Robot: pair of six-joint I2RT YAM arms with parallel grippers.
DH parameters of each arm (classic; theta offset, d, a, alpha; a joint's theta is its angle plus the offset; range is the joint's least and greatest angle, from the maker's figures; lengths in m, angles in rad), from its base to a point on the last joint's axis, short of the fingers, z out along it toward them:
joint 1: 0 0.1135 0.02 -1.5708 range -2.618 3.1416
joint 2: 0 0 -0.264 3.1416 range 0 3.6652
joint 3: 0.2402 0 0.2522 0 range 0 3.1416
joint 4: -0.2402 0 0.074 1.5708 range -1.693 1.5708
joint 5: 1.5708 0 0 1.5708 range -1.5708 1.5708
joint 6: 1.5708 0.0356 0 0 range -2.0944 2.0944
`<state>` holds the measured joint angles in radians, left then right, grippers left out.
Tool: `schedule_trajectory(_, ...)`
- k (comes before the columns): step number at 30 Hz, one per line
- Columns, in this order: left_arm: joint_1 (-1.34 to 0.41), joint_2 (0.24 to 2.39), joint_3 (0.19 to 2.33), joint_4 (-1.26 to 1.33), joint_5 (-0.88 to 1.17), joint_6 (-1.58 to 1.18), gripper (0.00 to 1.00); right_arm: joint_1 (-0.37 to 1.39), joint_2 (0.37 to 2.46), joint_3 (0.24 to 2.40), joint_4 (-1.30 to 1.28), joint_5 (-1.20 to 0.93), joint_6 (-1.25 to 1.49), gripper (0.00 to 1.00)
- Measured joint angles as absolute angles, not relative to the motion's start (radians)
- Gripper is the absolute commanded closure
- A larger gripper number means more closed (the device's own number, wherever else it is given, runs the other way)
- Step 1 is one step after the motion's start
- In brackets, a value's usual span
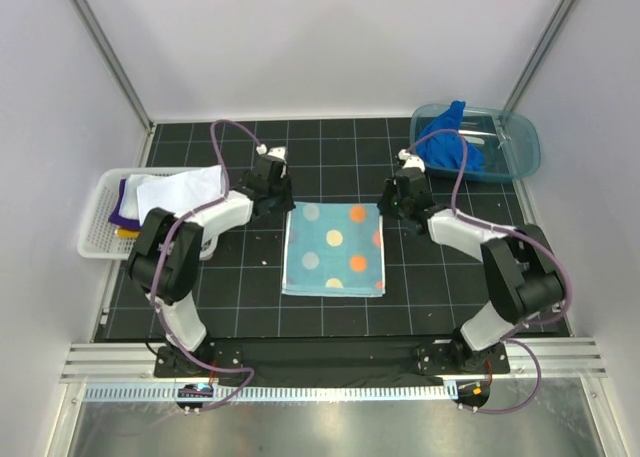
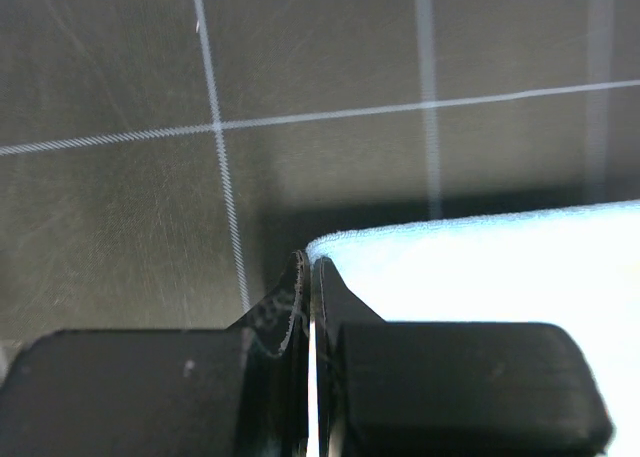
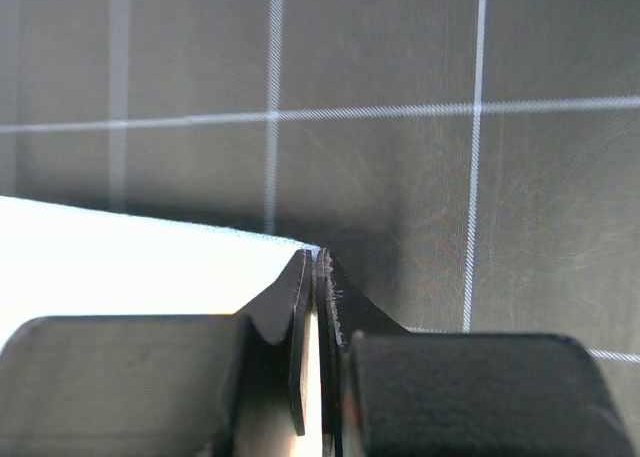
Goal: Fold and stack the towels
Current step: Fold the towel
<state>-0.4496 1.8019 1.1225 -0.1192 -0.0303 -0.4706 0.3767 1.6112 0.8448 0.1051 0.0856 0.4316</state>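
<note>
Far left of the top view: white mesh basket (image 1: 95,239) holding a white towel (image 1: 180,189) draped over a purple towel (image 1: 122,212), with a yellow towel (image 1: 127,233) peeking out underneath. None of them looks neatly stacked. Left gripper (image 2: 308,267) is clamped, tips right at the upper-left corner of the spotted towel (image 1: 333,249). A pale sliver shows between the fingers, so I read it as pinching that corner. The towel is light blue with orange/yellow dots and lies flat and square mid-frame on the gridded mat (image 1: 250,277). Right gripper (image 3: 314,262) mirrors this on the upper-right corner, clenched, with cloth showing in the gap. Upper right: teal tub (image 1: 525,147) with a bright blue towel (image 1: 445,142) bunched up and spilling over its rim. Handling: the cloth is thin, light and limp, so it will sag between the two pinch points and drag on the mat. Corner grips are the right call. Keep both hands level and evenly spaced so the fold edge lands straight. Shallow pinches could slip.
</note>
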Motion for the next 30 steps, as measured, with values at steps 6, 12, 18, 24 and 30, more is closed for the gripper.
schedule_trajectory(6, -0.449, 1.644, 1.058, -0.063, 0.011, -0.495, 1.00, 0.376, 1.444, 0.753, 0.178, 0.075, 0.442, 0.99)
schedule_trajectory(12, -0.450, 1.569, 0.917, -0.004, 0.080, -0.541, 1.00, 0.377, 1.364, 0.588, 0.228, 0.041, 0.482, 0.99)
schedule_trajectory(18, -0.456, 1.483, 0.753, 0.019, 0.132, -0.580, 1.00, 0.402, 1.260, 0.448, 0.231, 0.009, 0.531, 0.99)
schedule_trajectory(24, -0.457, 1.380, 0.682, 0.037, 0.148, -0.600, 1.00, 0.425, 1.096, 0.388, 0.208, 0.003, 0.557, 0.99)
schedule_trajectory(30, -0.461, 1.340, 0.641, 0.049, 0.163, -0.618, 1.00, 0.440, 0.977, 0.363, 0.149, 0.001, 0.565, 0.99)
